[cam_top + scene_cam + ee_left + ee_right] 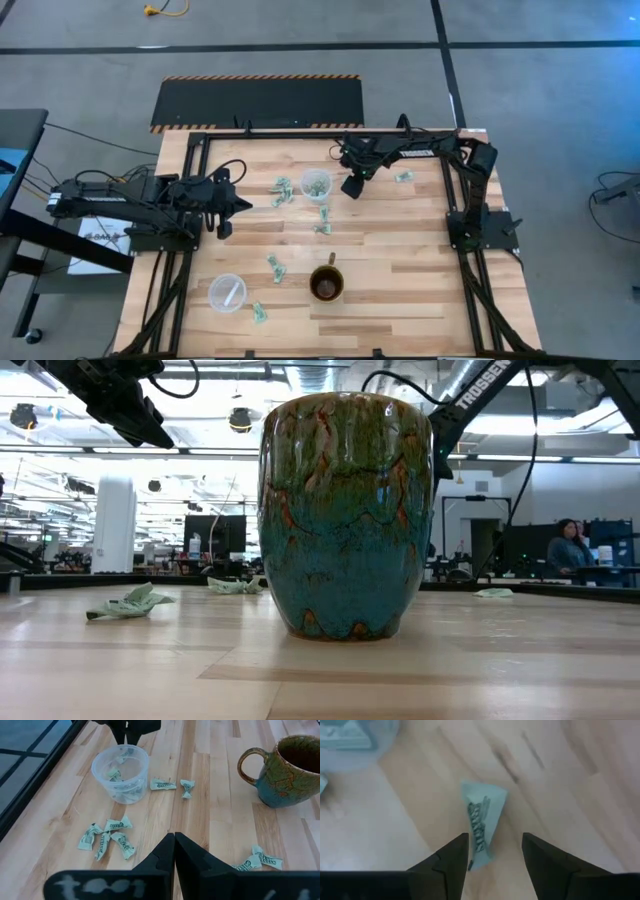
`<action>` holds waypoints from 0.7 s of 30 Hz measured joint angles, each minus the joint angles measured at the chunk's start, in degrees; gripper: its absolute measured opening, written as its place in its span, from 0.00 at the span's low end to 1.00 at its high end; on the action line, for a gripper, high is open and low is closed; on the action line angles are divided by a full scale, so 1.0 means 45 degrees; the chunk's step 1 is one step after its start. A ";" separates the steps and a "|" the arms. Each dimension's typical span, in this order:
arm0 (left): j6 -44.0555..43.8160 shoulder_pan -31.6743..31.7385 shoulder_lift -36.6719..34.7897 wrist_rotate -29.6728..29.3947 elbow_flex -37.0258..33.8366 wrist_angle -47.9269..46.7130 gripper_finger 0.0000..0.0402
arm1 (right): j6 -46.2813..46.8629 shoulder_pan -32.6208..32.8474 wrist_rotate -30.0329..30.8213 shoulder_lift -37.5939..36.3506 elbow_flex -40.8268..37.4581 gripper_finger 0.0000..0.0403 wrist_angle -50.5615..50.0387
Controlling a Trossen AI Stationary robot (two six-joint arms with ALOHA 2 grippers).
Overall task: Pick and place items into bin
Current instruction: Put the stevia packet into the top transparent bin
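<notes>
Several small pale green-and-white wrappers lie flat on the wooden table point(400, 250). One wrapper point(482, 817) lies just ahead of my right gripper point(495, 845). That gripper is open and points down, its fingertips standing to either side of the wrapper's near end. Beside it stands the bin, a clear plastic cup point(316, 185) point(121, 772) with wrappers inside. In the left wrist view my right gripper point(127, 732) hangs beyond the bin. My left gripper point(174, 852) point(225, 205) waits shut over the table's left side, holding nothing.
A green-brown glazed mug point(327, 284) point(345, 515) stands near the front edge and fills the middle of the low view. A second clear cup point(227, 292) sits at the front left. Loose wrappers lie left of the bin point(105, 837) and on its near side point(163, 784).
</notes>
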 joint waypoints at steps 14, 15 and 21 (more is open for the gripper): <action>0.0000 0.0000 0.0004 -0.0004 0.0000 0.0000 0.00 | 0.0230 0.0708 0.0621 0.0369 0.0039 0.33 0.0448; -0.0001 -0.0003 0.0004 -0.0005 0.0000 0.0003 0.00 | 0.0272 0.0723 0.0806 0.0372 0.0034 0.33 0.0449; 0.0001 -0.0003 0.0004 -0.0003 0.0000 0.0000 0.00 | 0.0301 0.0849 0.1105 0.0374 0.0034 0.26 0.0449</action>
